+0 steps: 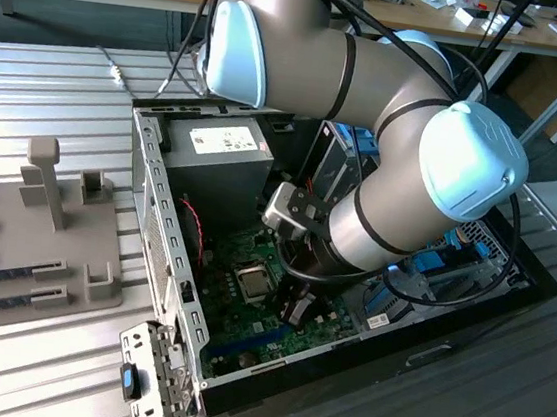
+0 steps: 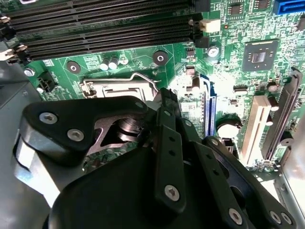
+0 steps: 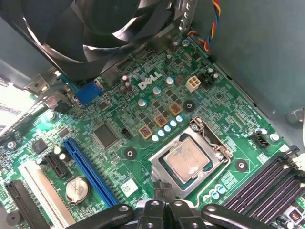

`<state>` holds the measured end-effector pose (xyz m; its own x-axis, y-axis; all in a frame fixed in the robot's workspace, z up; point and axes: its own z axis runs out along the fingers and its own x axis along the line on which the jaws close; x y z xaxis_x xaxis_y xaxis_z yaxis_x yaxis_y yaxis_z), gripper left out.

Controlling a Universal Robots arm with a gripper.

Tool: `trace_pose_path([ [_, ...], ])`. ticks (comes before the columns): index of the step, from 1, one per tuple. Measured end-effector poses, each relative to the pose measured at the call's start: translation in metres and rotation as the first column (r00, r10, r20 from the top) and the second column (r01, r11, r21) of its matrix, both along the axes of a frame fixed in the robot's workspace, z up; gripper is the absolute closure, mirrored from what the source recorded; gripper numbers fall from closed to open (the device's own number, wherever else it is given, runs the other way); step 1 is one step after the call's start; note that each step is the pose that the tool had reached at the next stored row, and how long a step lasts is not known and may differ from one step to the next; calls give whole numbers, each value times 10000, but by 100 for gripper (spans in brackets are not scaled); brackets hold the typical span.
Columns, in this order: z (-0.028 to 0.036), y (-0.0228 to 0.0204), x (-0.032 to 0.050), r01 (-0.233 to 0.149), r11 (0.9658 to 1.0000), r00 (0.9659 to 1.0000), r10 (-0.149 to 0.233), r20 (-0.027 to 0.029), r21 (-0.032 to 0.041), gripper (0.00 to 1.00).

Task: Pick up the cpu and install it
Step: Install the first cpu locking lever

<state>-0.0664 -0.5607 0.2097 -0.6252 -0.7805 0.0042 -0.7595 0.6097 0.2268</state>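
So the arm (image 1: 370,108) is reaching down into the open computer case (image 1: 153,204), which lies on the ribbed metal tabletop (image 1: 41,81). The end effector (image 1: 295,306) hangs low over the green motherboard (image 1: 321,324), just beside the socket on the exterior view's right.

The cpu (image 3: 189,160) is sitting flat in its socket (image 3: 159,162), silvery top up, with the metal frame around all four sides. In the exterior view it's the little shiny square (image 1: 253,282) in the middle of the board, below the grey power supply box (image 1: 218,161).

In the first wrist view the end effector (image 3: 162,191) looks pressed together with nothing pinched in it. Its tip is right at the socket's edge, just clear of the chip. In the second wrist view its black body (image 2: 167,102) covers most of the socket, so only the frame edge and the wire lever (image 2: 138,76) peek out.

Around the socket are the long black memory slots (image 3: 267,183), a blue expansion slot (image 3: 88,167), a coin battery (image 3: 76,189) and a big black fan (image 3: 109,28).

Off on the exterior view's left there's a grey holder plate (image 1: 44,232) with two memory sticks (image 1: 4,275) lying in it, well apart from the case.
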Motion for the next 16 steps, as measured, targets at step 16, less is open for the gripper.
trace_pose_path([
  [16,111,1,0,-19,9998,10000,19,2,211,89],
])
